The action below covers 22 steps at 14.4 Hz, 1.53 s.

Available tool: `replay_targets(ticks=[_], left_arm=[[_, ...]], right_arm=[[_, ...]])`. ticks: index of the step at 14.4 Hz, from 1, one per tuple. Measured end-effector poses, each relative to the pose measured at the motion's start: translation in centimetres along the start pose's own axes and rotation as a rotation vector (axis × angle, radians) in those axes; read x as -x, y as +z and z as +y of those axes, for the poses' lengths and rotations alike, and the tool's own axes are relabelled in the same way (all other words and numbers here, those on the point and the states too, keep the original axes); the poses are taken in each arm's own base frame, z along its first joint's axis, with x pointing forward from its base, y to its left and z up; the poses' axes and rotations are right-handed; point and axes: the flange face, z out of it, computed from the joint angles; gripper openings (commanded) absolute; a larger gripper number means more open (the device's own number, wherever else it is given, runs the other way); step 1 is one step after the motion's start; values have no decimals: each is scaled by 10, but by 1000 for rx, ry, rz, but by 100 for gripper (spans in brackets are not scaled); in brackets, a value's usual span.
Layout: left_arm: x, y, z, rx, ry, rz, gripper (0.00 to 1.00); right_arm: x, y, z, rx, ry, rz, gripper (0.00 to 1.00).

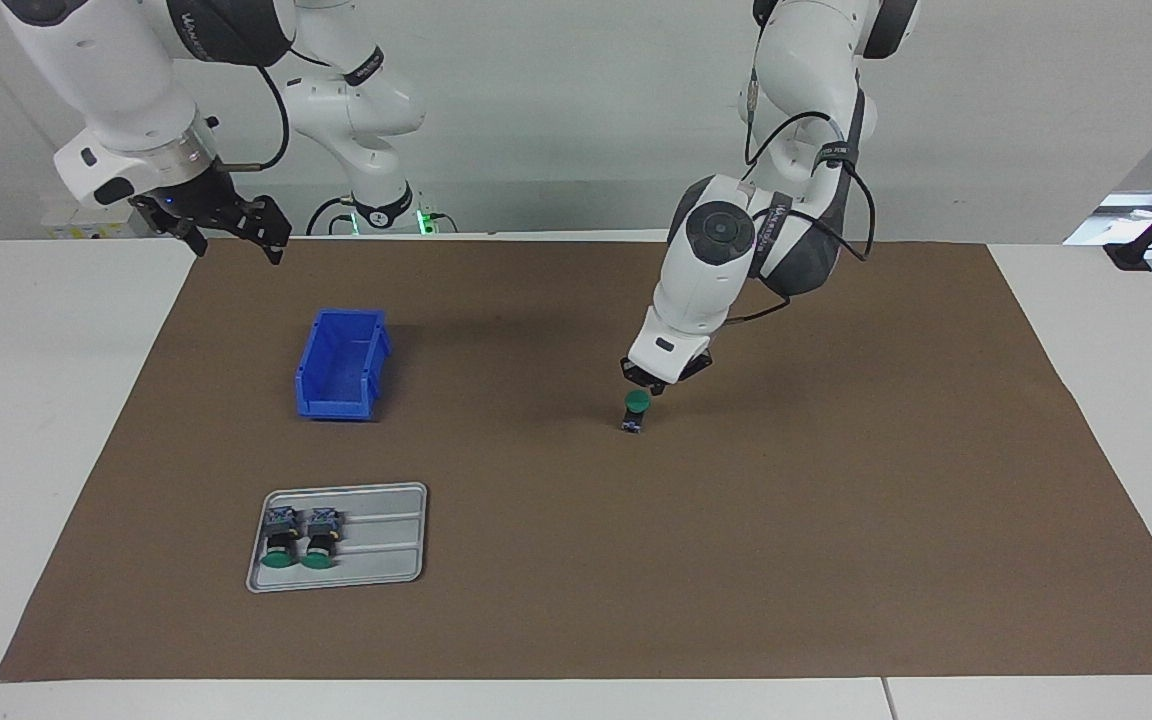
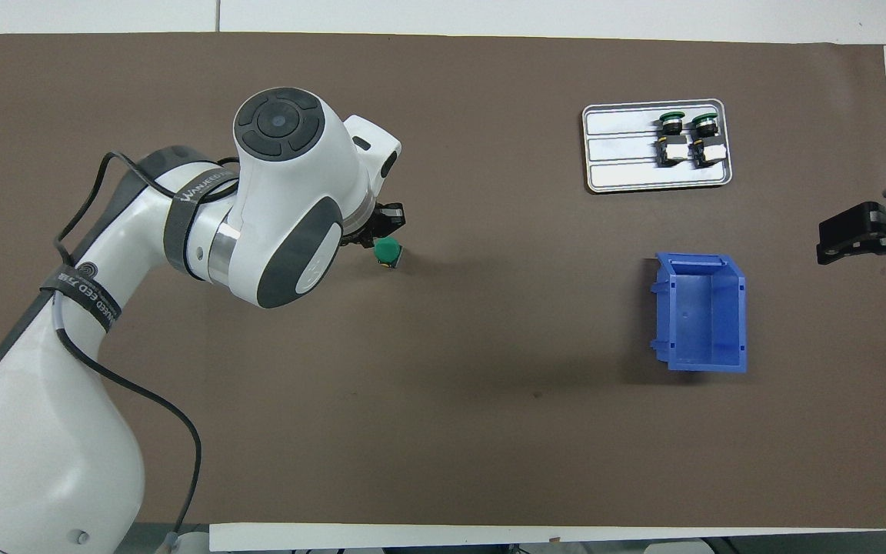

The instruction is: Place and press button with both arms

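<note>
Facing view shows the left gripper [image 1: 658, 384] low over the mat [image 1: 836, 560], at the table's middle, with the button [image 1: 636, 410] just under its tips and standing on the mat. From the gripper the button lies at about seven o'clock in this view; in the overhead view it sits at about four o'clock from the gripper [image 2: 381, 227]. The fingers are closed, but I cannot tell whether they touch the button [image 2: 388, 251].

The button's long axis runs near vertical: green cap up, slightly tipped, blue-grey block down on the mat. A press would probably come straight down on the cap.

The left arm is by far the nearer. The right gripper [image 1: 226, 225] waits high at the right arm's end, its fingers spread and empty, over the mat's edge near the bin [image 1: 341, 365]. Two more buttons lie in the tray [image 1: 386, 560], caps pointing away from the robots.
</note>
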Motion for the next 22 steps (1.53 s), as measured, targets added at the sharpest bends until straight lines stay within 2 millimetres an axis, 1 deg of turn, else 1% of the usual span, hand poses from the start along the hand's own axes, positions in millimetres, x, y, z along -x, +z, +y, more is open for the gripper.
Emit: replay_targets(ticks=[4, 8, 12, 22], left_arm=[[0, 8, 6, 5, -21, 6, 0], [8, 19, 21, 19, -24, 24, 0], [8, 29, 20, 9, -27, 13, 0], [9, 35, 18, 11, -29, 17, 0]], right_arm=[[0, 0, 0, 0, 0, 0, 98], [0, 0, 0, 0, 0, 0, 98], [0, 0, 0, 0, 0, 0, 98], [0, 0, 0, 0, 0, 0, 98]])
